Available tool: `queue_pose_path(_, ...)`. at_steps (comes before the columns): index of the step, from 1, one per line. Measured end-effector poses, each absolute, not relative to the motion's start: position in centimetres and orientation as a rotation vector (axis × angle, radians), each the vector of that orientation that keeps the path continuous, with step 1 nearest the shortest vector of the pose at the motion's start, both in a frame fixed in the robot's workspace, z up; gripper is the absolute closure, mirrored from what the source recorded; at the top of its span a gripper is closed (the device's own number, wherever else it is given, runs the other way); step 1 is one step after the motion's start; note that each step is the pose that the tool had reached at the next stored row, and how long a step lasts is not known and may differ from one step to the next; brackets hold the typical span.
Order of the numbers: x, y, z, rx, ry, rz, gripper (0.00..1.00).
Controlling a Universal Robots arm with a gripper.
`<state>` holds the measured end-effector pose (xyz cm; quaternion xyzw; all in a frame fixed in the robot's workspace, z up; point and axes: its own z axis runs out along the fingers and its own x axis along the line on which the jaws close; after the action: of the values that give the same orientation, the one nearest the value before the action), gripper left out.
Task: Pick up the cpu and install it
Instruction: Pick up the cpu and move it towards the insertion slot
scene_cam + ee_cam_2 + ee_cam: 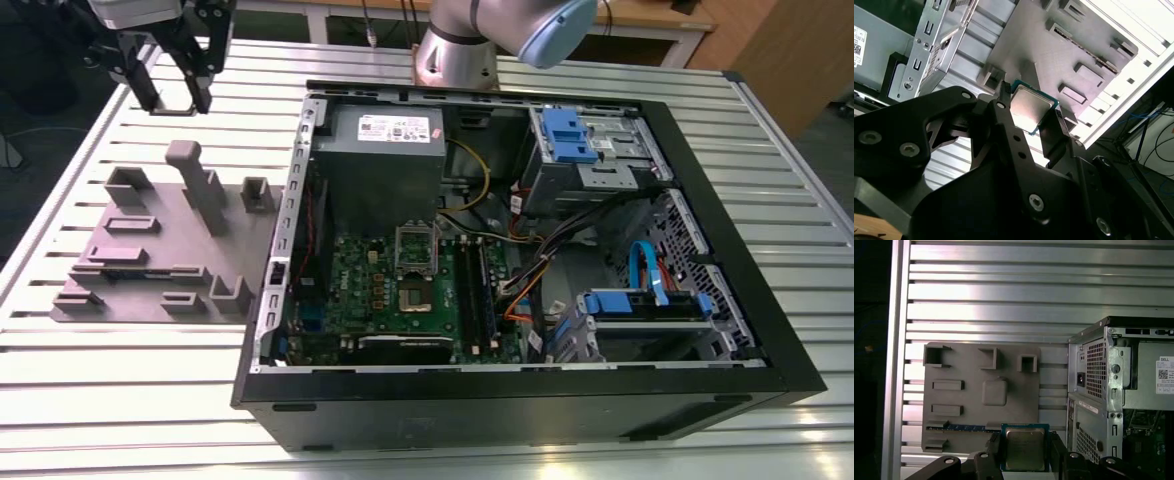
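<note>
The fingers (1004,114) are clamped on the cpu (1033,107), pinching two opposite edges, and its shiny metal top faces the camera in both wrist views. The chip hangs in the air over the slatted table (1004,295), by the edge of the grey plastic tray (981,390). The open computer case (534,250) stands just beside the tray, well apart from the cpu.

The cpu (1025,449) has a silver-grey top with a teal-green rim. The tray (147,250) at the exterior view's left is mauve-grey, the table (120,400) ribbed silver, the motherboard (387,290) green.
</note>
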<state>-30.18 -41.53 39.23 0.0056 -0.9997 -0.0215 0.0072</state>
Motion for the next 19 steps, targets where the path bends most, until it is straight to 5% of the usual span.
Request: queue_pose_path(19,-29.77,-41.54,39.23,0.018,-3.127,-0.067,0.53)
